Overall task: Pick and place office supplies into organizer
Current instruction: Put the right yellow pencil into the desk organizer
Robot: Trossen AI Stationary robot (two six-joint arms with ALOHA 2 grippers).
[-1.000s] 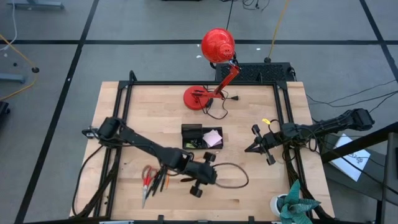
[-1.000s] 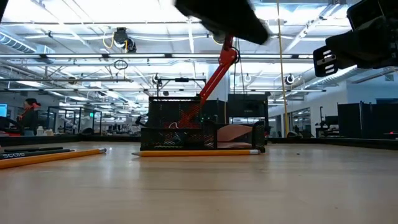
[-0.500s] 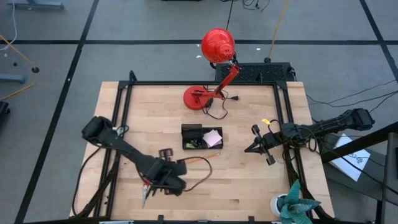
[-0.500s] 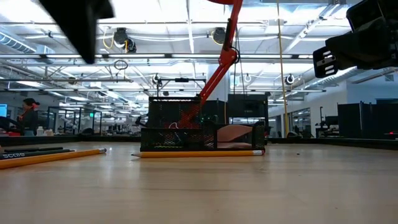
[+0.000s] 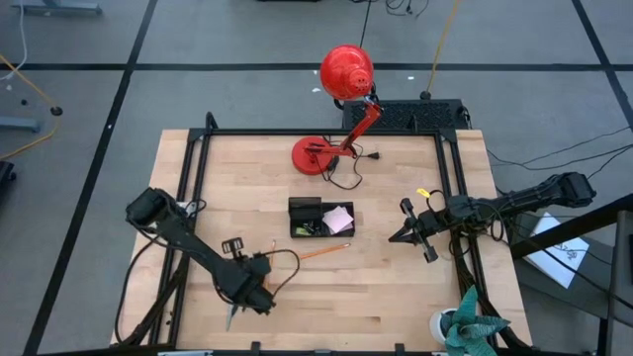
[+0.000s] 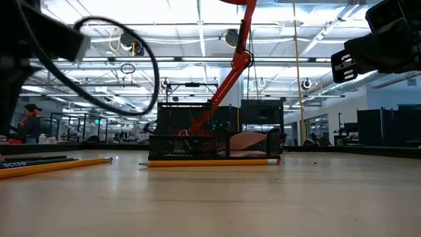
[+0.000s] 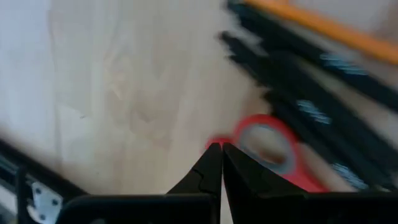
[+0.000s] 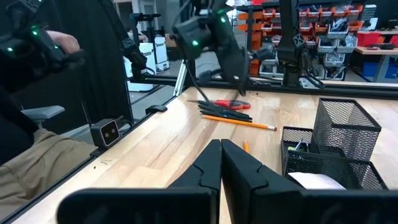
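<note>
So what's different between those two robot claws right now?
The left gripper is down at the table's front-left corner, right over the red-handled scissors and black pens. The right gripper hangs near the right edge, with nothing beneath it but bare wood, beside the organizer. The left one points steeply down; the right one points level across the table. Both are shut and hold nothing.

Organizer (image 5: 318, 218): mid-table, pink pad (image 5: 339, 219) in its right part
Pencil (image 5: 323, 252): just in front of organizer
Left gripper (image 5: 240, 302): front-left, above scissors (image 5: 231, 314)
Right gripper (image 5: 398, 234): right side
Lamp (image 5: 346, 73): back edge
</note>
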